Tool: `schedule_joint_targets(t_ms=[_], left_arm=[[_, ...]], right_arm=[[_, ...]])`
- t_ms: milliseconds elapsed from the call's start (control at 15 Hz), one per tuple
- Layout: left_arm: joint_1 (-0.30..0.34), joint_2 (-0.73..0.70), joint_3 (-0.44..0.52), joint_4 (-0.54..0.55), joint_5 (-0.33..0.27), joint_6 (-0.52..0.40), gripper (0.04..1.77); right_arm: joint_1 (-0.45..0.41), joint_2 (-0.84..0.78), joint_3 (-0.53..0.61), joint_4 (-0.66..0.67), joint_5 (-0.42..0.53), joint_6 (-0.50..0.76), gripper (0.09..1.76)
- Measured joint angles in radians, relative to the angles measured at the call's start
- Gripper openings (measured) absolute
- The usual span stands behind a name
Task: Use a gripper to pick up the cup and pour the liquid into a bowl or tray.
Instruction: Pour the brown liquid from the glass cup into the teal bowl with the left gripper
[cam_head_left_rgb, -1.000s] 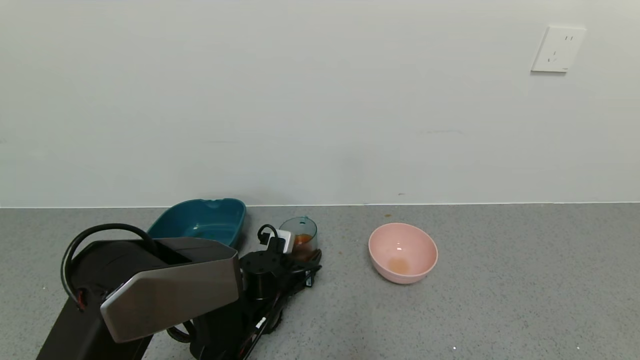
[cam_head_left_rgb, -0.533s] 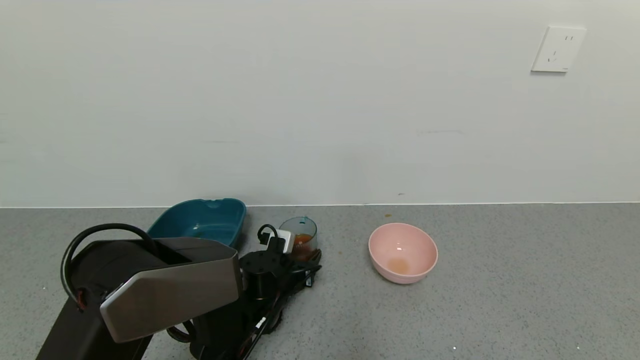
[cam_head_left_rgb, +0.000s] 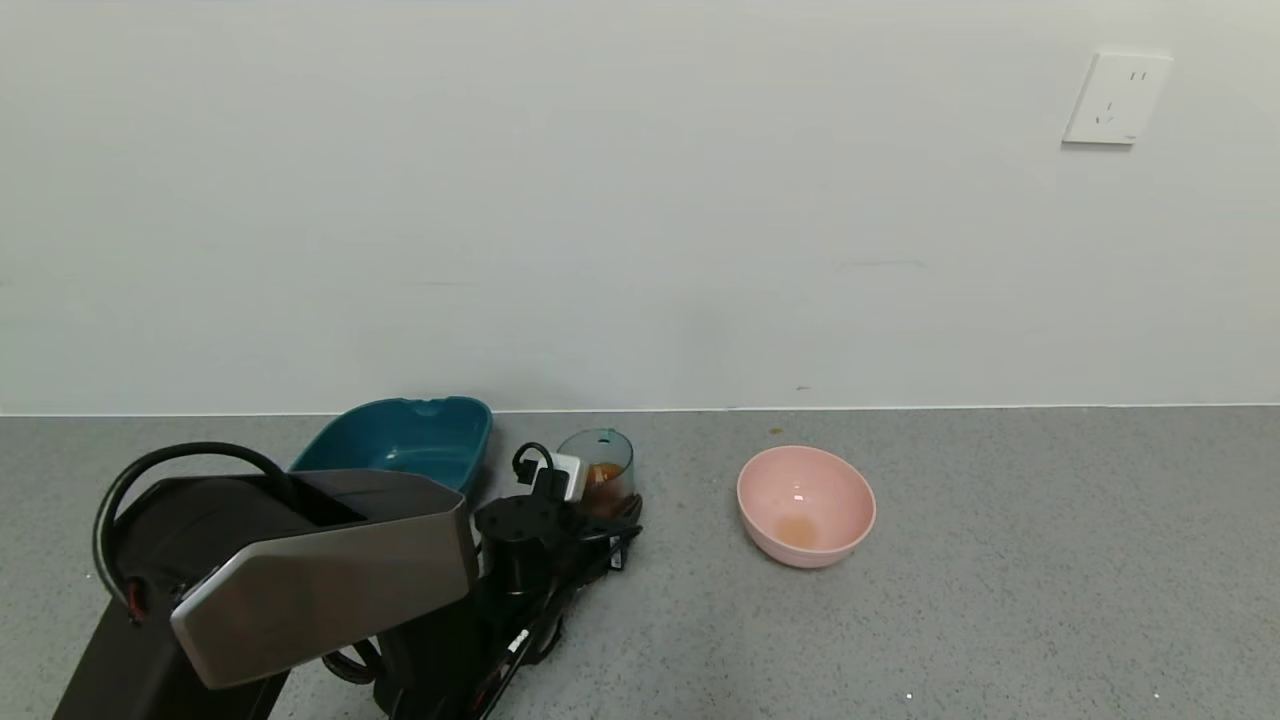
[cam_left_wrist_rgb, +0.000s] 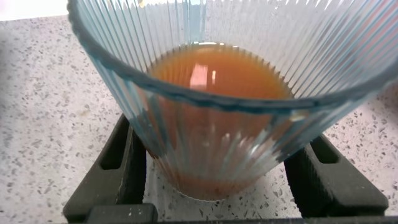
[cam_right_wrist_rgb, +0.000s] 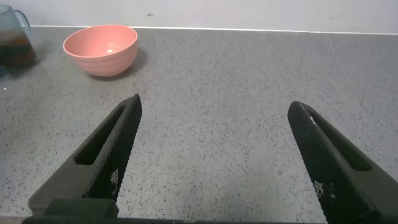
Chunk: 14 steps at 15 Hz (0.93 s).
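The ribbed blue-green cup (cam_head_left_rgb: 598, 462) stands on the grey counter just right of the dark teal tray (cam_head_left_rgb: 400, 440). It holds reddish-brown liquid (cam_left_wrist_rgb: 217, 71) to about half its height. My left gripper (cam_head_left_rgb: 603, 508) has one black finger on each side of the cup's lower part, pressed against it (cam_left_wrist_rgb: 217, 134). The cup's base is at or just above the counter. My right gripper (cam_right_wrist_rgb: 214, 104) is open and empty over bare counter, out of the head view; the cup shows far off in its view (cam_right_wrist_rgb: 12, 40).
A round pink bowl (cam_head_left_rgb: 805, 505) with a faint orange stain stands to the cup's right, also in the right wrist view (cam_right_wrist_rgb: 101, 48). The white wall runs close behind the tray and cup. A wall socket (cam_head_left_rgb: 1115, 98) is at the upper right.
My left arm's elbow has shifted a little left and down in the head view, and the cup with the gripper has moved slightly up and left.
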Motion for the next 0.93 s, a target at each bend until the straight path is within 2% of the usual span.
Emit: schedule_joint_targets(t_ms=[200, 467, 667, 933], left_arm=[[0.003, -0.063, -0.005, 0.075, 0.000, 0.000, 1.26], [0.016, -0.204, -0.029, 0.248, 0.000, 0.000, 1.26], [0.061, -0.324, -0.070, 0.395, -0.009, 0.001, 1.26], [0.141, -0.457, -0.132, 0.539, -0.019, 0.002, 1.26]], right_arm=[[0.000, 0.000, 0.000, 0.000, 0.000, 0.000, 1.71], [0.000, 0.000, 0.000, 0.000, 0.000, 0.000, 1.71], [0.000, 0.000, 0.000, 0.000, 0.000, 0.000, 1.71], [0.000, 0.000, 0.000, 0.000, 0.000, 0.000, 1.71]])
